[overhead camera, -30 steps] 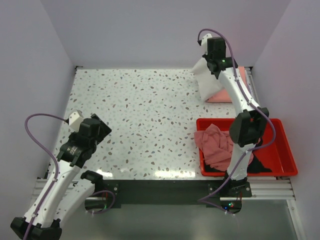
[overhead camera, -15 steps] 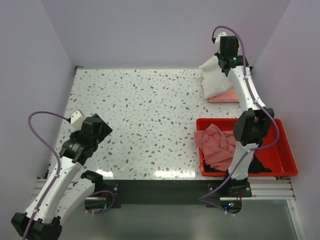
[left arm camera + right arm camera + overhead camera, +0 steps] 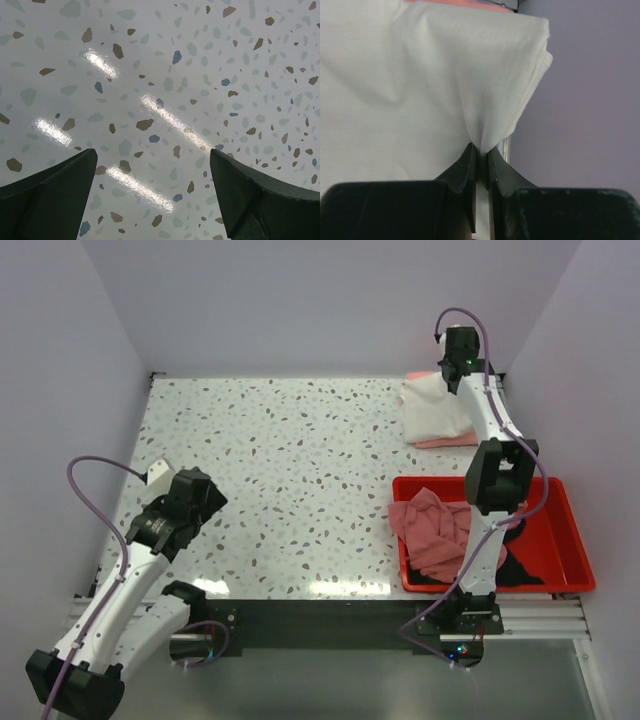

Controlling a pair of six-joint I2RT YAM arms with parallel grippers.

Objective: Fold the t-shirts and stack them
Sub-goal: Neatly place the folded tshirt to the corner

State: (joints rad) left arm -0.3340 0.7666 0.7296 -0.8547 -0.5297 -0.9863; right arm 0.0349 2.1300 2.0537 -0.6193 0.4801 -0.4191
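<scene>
Stacking is being done: folded white cloth t-shirt [image 3: 435,412] is being pinched by right hand [image 3: 480,150] atop folded salmon-pink t-shirt [image 3: 450,443]; release likely needed next. Left hand [image 3: 152,156] splayed, empty.

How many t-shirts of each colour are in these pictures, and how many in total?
White t-shirt: 1
Salmon-pink t-shirt: 1
Dusty-pink t-shirt: 1
Black t-shirt: 1, mostly hidden
Total: 4
</scene>
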